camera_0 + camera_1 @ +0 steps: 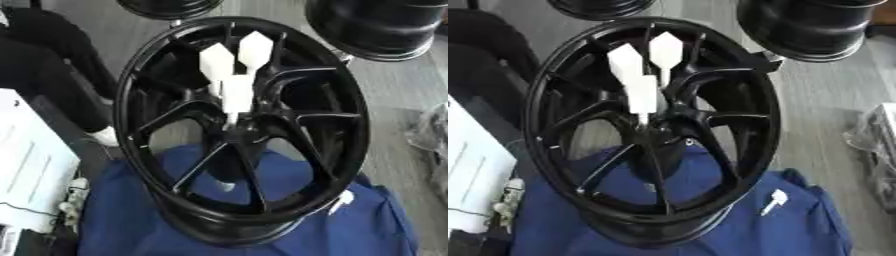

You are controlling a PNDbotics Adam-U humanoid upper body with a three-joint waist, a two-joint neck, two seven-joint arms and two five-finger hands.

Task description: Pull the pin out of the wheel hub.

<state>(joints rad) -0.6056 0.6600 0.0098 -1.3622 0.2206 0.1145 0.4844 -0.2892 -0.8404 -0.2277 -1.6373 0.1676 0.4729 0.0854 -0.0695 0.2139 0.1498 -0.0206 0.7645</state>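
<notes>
Fingers could not be judged: neither robot hand showed in either view. Three white faceted pins (236, 95) stood in the hub of a glossy black spoked wheel (140, 90), resting tilted on blue cloth (367, 225). One small white pin (773, 201) lay on that cloth.

text: none legible | white sheet (31, 165) at left: faint lines, unreadable

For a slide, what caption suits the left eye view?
Black wheel on blue cloth, white pins standing in its hub.
</notes>
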